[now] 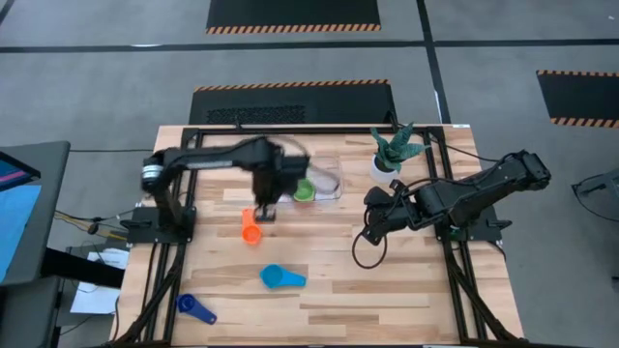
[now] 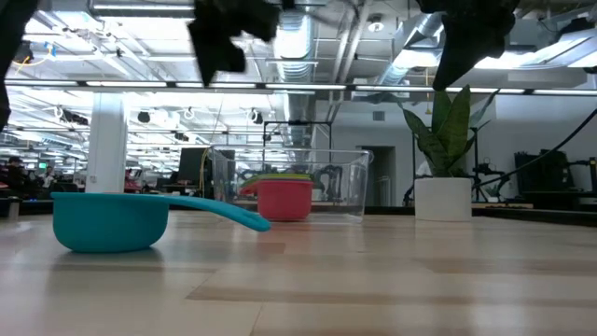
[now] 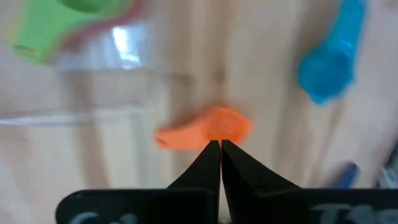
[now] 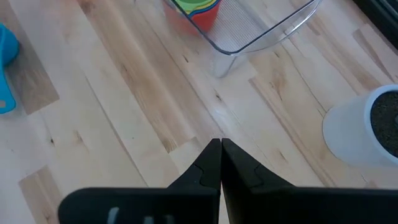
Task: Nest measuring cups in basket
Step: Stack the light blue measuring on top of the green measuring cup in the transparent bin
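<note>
Surface (image 1: pixel 387 290): wood, with wide bare stretches at the near middle and near right; nothing lies there.

Basket (image 1: pixel 327 180) sits toward the far edge, centre. Inside it a nested stack: green cup (image 1: pixel 304 190) on top, red cup (image 2: pixel 284 199) outermost, with a yellowish rim showing between them in the low view. How many cups the stack holds cannot be made out.

Left tool (image 1: pixel 263 213) hangs just on the near side of the basket, directly over the orange cup (image 1: pixel 251 228). Its fingers (image 3: pixel 205 163) are clenched together with nothing between them, tips over the cup in the left wrist view; contact cannot be told. The arm is blurred.

Orange cup lies on the open surface, near the basket's near wall, apart from it. Teal cup (image 1: pixel 281 277) lies well nearer the front, middle. Dark blue cup (image 1: pixel 196 308) lies at the near left, close to the surface's left edge.

Right tool (image 1: pixel 371 218) waits right of centre over bare wood, fingers (image 4: pixel 208 165) clenched on nothing. Between it and the far right corner stands a white pot (image 1: pixel 384 168) with a plant (image 1: pixel 396 145), just right of the basket.

In the low view the teal cup fills the left foreground and both tools are cut off at the top.
</note>
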### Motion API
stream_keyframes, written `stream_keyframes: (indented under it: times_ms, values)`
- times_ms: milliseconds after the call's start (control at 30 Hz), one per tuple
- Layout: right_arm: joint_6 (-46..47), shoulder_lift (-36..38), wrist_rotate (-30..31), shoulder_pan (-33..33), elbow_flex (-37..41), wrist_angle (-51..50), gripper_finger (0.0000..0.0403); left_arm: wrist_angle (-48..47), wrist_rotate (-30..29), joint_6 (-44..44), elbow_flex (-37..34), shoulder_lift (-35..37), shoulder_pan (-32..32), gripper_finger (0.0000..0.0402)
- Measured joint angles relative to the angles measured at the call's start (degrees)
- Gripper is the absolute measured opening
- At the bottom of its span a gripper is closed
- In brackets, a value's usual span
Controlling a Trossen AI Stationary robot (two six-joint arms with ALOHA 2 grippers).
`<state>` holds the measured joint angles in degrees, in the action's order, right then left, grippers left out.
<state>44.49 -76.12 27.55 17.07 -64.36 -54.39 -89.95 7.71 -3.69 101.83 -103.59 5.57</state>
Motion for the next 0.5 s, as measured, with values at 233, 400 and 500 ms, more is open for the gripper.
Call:
stream_keyframes:
  times_ms: [233,400,500]
  values:
    - [1.71,0.00,1.00,-0.87,0.00,-0.36,0.0027,9.68,-1.33,17.22,-19.04,17.44,-14.40,0.0000]
    - [0.46,0.00,0.92,-1.54,0.00,0.24,0.0027,30.72,-9.46,35.69,-32.49,26.63,-21.55,0.0000]
    - [0.39,0.00,0.94,-1.52,0.00,0.38,0.0027,38.70,-14.02,38.74,-35.89,26.89,-23.81,0.0000]
